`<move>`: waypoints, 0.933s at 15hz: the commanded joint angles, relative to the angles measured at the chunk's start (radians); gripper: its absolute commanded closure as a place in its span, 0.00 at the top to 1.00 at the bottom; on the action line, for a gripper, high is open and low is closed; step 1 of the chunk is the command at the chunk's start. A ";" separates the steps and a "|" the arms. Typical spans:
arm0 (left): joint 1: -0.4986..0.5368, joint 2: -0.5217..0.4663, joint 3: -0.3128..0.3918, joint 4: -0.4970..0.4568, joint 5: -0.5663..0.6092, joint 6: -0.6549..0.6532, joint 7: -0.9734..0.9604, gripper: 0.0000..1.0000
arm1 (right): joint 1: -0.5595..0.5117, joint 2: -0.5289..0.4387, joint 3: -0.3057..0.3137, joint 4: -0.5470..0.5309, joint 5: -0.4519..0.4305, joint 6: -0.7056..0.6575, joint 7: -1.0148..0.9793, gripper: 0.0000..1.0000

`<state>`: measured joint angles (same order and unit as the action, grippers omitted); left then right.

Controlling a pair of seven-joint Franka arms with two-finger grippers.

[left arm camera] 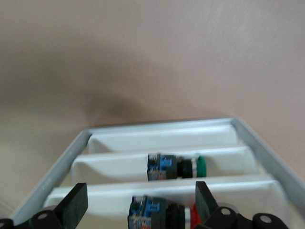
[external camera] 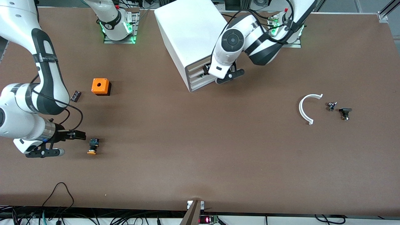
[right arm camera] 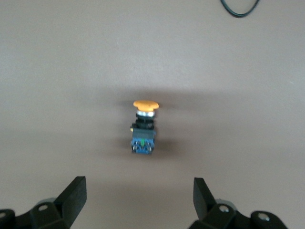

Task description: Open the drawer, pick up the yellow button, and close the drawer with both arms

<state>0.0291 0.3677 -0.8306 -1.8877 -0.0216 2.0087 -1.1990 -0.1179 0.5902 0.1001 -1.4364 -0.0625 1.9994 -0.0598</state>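
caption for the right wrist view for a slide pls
Open right gripper poised above the orange-capped button lying on its side on the bare brown table.

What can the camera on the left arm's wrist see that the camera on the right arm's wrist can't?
The left wrist view, but not the right, shows the white plastic tray drawers of the cabinet, one holding a green-capped push button, another a red-capped one, with the open left gripper at the drawer fronts.

The right wrist view, but not the left, shows the tiny orange-yellow-capped button with a black-and-blue body, lying alone on the table before the open right gripper, and a loop of black cable.

Both show the brown table.
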 commanded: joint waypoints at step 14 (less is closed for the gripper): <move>0.327 -0.006 -0.005 0.352 0.275 -0.350 0.841 0.99 | 0.021 -0.516 0.030 -0.015 0.038 -0.407 0.170 0.99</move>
<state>0.3217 0.3618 -0.8266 -1.5876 0.2167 1.7082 -0.4731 -0.0927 0.1448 0.1229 -1.4295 -0.0377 1.6227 0.0800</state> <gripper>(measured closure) 0.004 0.004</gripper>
